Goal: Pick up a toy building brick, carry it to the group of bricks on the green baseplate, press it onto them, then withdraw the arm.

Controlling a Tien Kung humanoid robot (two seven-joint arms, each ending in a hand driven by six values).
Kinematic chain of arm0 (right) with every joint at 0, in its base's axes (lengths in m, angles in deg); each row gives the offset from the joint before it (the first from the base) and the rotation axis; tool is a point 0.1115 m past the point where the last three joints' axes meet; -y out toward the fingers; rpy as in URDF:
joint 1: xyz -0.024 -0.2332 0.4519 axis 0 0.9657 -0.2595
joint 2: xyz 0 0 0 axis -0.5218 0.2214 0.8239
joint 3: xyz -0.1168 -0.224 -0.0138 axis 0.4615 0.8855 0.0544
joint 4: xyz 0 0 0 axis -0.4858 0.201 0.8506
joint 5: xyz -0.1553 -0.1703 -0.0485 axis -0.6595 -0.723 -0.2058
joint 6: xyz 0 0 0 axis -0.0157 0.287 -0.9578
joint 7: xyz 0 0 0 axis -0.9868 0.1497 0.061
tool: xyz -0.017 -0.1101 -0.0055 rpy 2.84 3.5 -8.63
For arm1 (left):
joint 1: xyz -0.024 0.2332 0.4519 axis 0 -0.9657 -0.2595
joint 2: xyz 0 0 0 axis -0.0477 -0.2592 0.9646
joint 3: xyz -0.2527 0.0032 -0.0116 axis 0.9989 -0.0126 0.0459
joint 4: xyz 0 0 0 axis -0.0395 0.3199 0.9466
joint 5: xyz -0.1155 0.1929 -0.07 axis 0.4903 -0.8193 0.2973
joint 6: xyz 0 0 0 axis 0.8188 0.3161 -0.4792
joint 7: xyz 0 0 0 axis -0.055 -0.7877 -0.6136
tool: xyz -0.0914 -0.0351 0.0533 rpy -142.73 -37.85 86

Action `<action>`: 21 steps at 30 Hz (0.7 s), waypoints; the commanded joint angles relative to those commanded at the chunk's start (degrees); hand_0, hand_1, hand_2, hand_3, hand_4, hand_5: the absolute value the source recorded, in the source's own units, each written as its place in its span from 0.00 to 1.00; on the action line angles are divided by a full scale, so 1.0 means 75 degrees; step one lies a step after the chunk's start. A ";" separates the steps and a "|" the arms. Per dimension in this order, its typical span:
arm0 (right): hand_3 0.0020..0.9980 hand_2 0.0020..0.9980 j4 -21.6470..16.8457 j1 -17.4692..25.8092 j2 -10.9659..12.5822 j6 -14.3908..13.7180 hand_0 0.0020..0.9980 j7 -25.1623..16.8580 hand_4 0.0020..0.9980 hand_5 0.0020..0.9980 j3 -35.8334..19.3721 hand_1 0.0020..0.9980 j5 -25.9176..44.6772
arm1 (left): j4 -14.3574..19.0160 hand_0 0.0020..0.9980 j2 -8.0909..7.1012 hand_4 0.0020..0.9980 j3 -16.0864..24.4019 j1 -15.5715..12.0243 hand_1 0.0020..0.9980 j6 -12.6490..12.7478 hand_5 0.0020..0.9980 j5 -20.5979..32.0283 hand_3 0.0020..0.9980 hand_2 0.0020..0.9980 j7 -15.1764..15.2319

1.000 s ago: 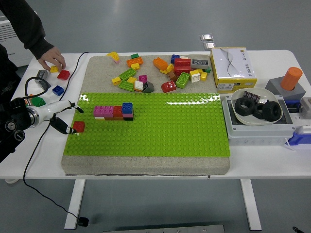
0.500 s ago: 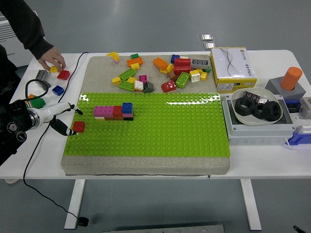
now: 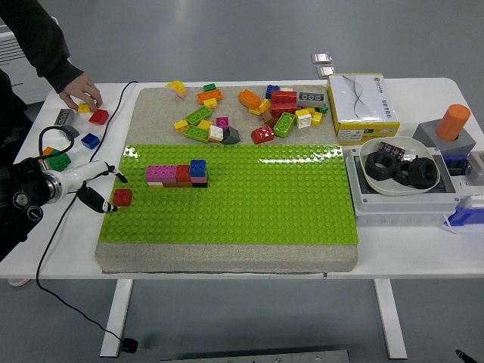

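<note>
Left hand (image 3: 85, 181) fingers spread, holding nothing, just off the baseplate (image 3: 249, 204) left edge beside the red brick (image 3: 122, 197); brick group (image 3: 178, 174) apart.

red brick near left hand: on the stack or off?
Off. The red brick sits alone on the green baseplate, apart from the brick group.

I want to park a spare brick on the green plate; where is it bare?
The green baseplate is bare right of the brick group, up to the grey tray, and along its near edge. The left edge is crowded: red brick, left hand.
</note>
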 joint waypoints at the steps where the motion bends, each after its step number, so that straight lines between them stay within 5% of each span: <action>1: 0.81 0.72 0.0000 0.0001 -0.0002 0.0000 0.52 0.0000 0.89 0.96 0.0001 0.60 0.0001 | -0.0004 0.98 0.0004 0.80 -0.0001 -0.0001 1.00 0.0002 0.00 -0.0001 0.71 1.00 0.0000; 21: 0.80 0.72 0.0000 0.0020 -0.0036 -0.0012 0.52 -0.0016 0.89 0.96 0.0126 0.60 0.0171 | -0.0111 0.98 0.0131 0.73 -0.0067 -0.0004 1.00 0.0142 0.00 0.0006 0.62 1.00 0.0043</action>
